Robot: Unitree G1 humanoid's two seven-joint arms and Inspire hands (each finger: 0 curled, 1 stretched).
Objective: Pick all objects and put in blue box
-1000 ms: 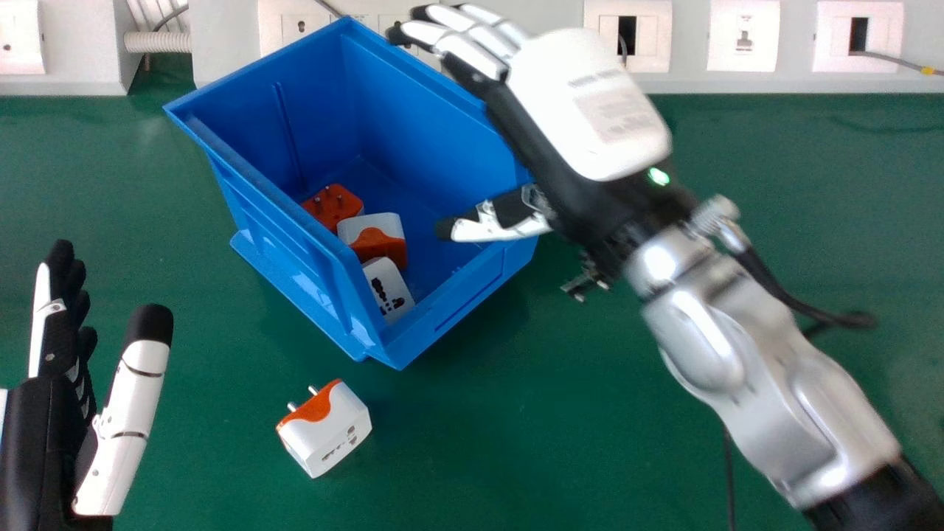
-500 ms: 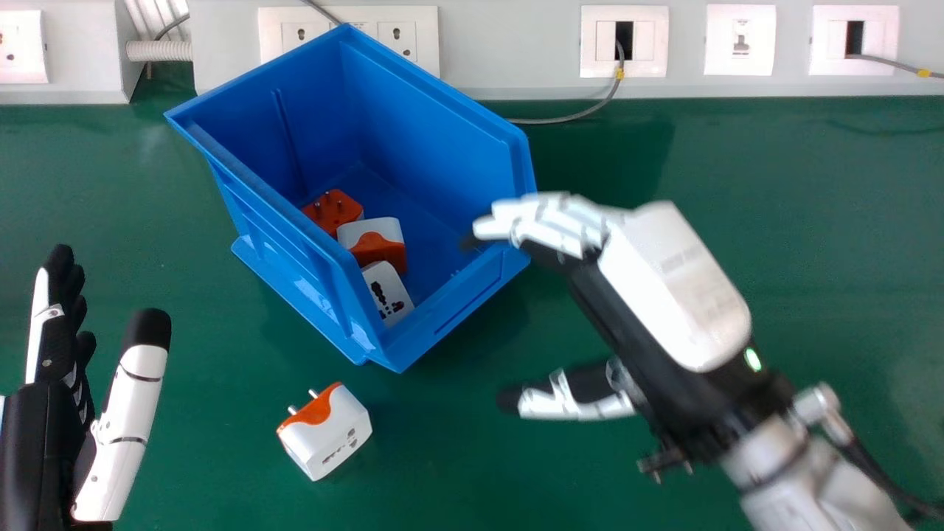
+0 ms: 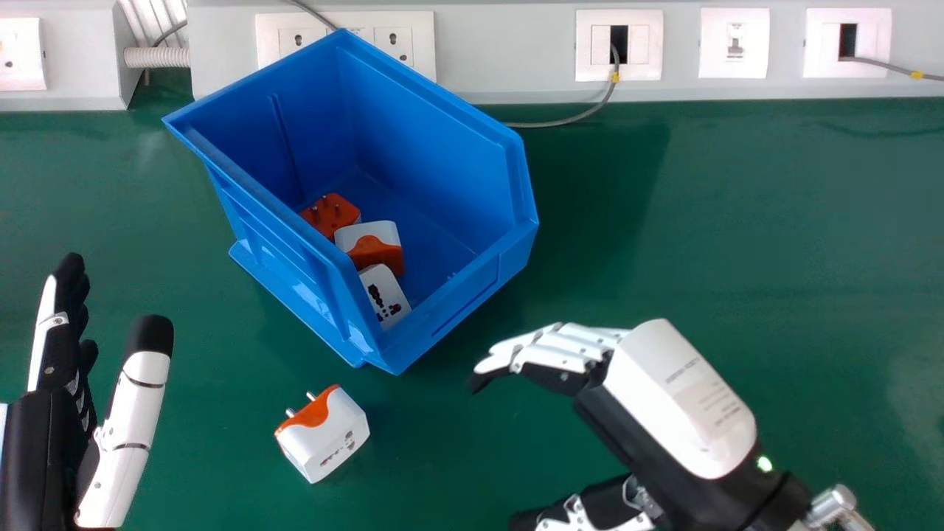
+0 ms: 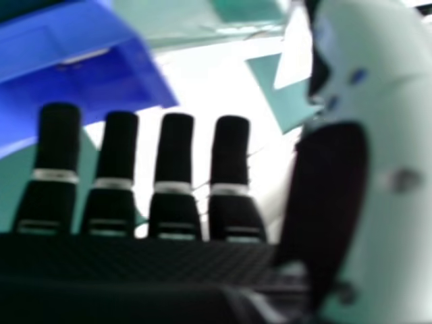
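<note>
Head view: right hand [image 3: 664, 405] partly cut off below.

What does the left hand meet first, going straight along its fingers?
Likely the pale trunking at the back, passing left of the blue box; height of the left hand is unclear.

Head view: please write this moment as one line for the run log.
blue box: three adapters inside | one adapter: on green table | right robot hand: open, empty | left robot hand: open
</note>
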